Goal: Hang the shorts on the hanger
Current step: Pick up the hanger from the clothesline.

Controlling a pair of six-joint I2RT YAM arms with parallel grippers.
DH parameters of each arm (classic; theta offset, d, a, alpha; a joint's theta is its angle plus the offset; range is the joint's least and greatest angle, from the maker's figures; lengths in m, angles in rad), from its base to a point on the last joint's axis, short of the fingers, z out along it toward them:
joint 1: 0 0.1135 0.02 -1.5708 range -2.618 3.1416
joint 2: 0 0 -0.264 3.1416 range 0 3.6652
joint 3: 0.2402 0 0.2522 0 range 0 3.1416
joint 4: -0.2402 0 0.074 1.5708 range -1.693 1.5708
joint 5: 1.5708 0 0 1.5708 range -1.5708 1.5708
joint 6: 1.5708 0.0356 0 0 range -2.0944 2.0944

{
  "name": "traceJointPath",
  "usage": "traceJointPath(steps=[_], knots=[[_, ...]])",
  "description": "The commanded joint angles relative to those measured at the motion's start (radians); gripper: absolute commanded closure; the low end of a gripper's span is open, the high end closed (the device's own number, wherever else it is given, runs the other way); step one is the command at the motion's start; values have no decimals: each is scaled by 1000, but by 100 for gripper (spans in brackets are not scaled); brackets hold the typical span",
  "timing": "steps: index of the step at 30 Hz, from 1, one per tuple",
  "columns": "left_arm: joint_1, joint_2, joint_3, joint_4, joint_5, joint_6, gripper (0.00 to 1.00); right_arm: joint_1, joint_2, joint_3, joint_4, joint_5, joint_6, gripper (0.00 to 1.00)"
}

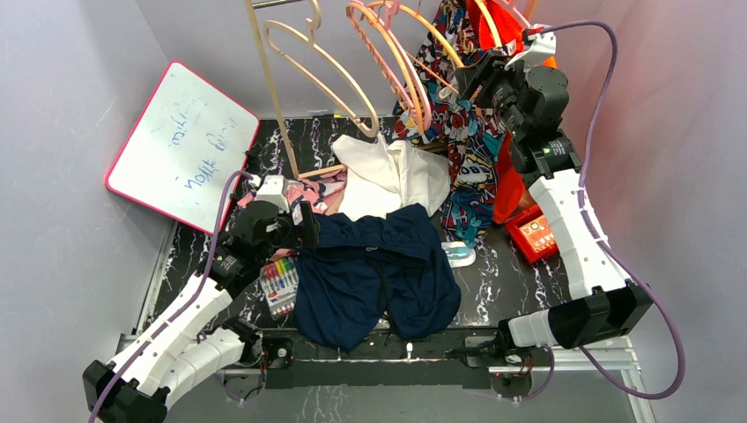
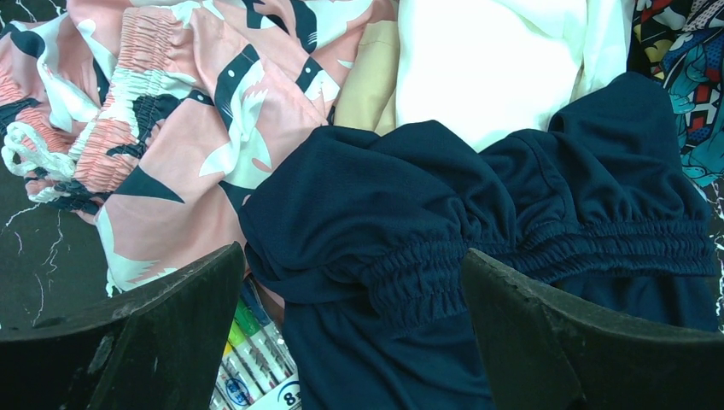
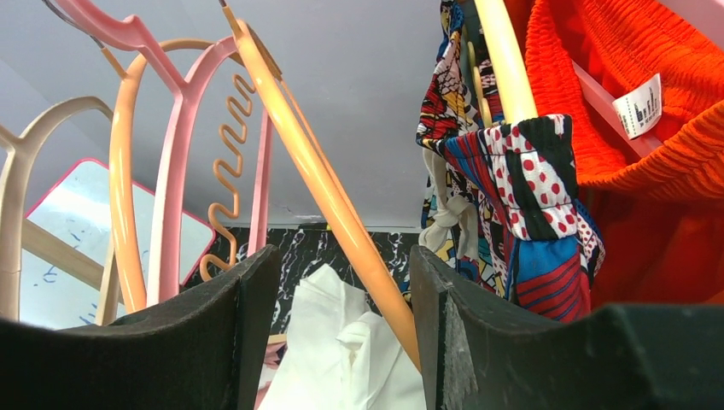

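Note:
The navy shorts (image 1: pixel 374 273) lie crumpled on the dark marbled table, waistband towards the back. My left gripper (image 1: pixel 304 225) hovers low at their left waistband corner. In the left wrist view it (image 2: pixel 352 256) is open wide, and the gathered elastic of the shorts (image 2: pixel 410 196) lies below, between the fingers. My right gripper (image 1: pixel 469 81) is raised at the rack. In the right wrist view it (image 3: pixel 343 254) is open around the orange-tan hanger (image 3: pixel 316 171). The hanger's slanted arm rests against the right finger, with a gap on the left side. In the top view the hanger (image 1: pixel 438 42) hangs at the back.
Pink hangers (image 3: pixel 179 171) and beige hangers (image 1: pixel 317 62) hang left of the orange-tan one. Comic-print shorts (image 1: pixel 458 150) and orange shorts (image 3: pixel 649 111) hang right. A white cloth (image 1: pixel 392 176), pink patterned cloth (image 2: pixel 188 128), marker pack (image 1: pixel 279 284), red box (image 1: pixel 535 233) and whiteboard (image 1: pixel 181 145) surround the shorts.

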Motion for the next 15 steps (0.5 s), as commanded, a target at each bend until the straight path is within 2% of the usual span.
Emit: traceJointPath(steps=[1,8,15], knots=[[5,-4,11,15,16,2,3,-4,2,45,49,-9,-10,36],[5,2,10,16,23,4,3,-5,20,26,39,-26,-14,39],[5,-1,10,22,31,4,3,-1,16,16,37,-61,-9,53]])
